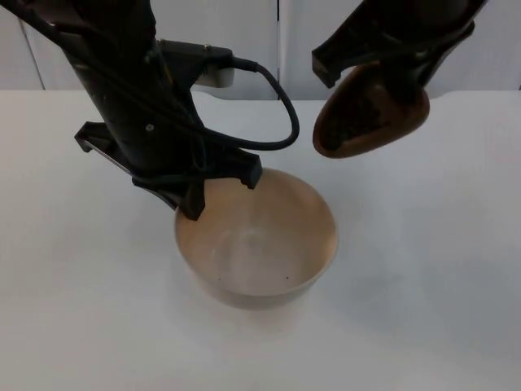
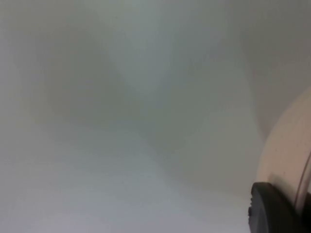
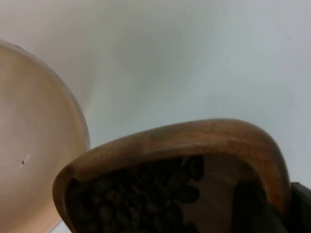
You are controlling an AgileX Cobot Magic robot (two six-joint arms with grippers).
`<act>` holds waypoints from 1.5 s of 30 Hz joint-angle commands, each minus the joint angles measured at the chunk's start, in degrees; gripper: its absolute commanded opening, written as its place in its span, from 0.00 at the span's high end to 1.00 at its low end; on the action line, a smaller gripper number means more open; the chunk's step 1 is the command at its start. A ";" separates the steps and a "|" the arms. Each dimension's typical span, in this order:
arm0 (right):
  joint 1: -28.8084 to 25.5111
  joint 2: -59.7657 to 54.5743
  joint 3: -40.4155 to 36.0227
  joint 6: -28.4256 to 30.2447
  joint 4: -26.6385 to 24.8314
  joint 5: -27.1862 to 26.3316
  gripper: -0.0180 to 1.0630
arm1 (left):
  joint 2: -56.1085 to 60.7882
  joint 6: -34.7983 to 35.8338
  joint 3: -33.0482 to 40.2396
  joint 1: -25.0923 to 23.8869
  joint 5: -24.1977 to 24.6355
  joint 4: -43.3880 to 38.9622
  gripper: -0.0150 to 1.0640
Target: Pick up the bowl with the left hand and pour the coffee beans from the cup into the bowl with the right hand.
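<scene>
The left hand (image 1: 194, 195) grips the left rim of the cream bowl (image 1: 269, 244), which sits low over the white bench (image 1: 431, 269). The right hand (image 1: 391, 61) holds the brown wooden cup (image 1: 370, 118) tilted, up and to the right of the bowl. Coffee beans (image 3: 141, 194) lie inside the cup.

Matte black throughout, thick and boxy above each claw. Left gripper (image 1: 221, 191) built of flat, angular black plates, ending in a blunt, round-edged fingertip (image 2: 272, 209). Right gripper (image 1: 399, 77) equally black, with a squared bracket just behind the claw.
</scene>
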State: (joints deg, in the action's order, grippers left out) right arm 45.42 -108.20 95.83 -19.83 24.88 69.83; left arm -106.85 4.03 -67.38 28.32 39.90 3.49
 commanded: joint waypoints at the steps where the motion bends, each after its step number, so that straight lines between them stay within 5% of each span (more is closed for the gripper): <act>1: 1.15 0.43 0.38 -0.25 1.44 0.14 0.98 | 0.06 0.51 -0.23 0.30 0.01 0.40 0.99; 18: 7.00 0.34 0.38 -1.59 13.92 0.14 0.98 | 0.06 0.51 -0.23 0.30 -0.10 0.40 0.99; 45: 13.25 0.34 0.38 1.25 26.07 0.14 0.98 | 0.06 0.51 -0.23 0.30 -0.72 0.40 0.99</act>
State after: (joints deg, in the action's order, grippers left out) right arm 58.37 -108.20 95.83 -19.24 49.38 70.04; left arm -106.85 4.03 -67.38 28.32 39.58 3.49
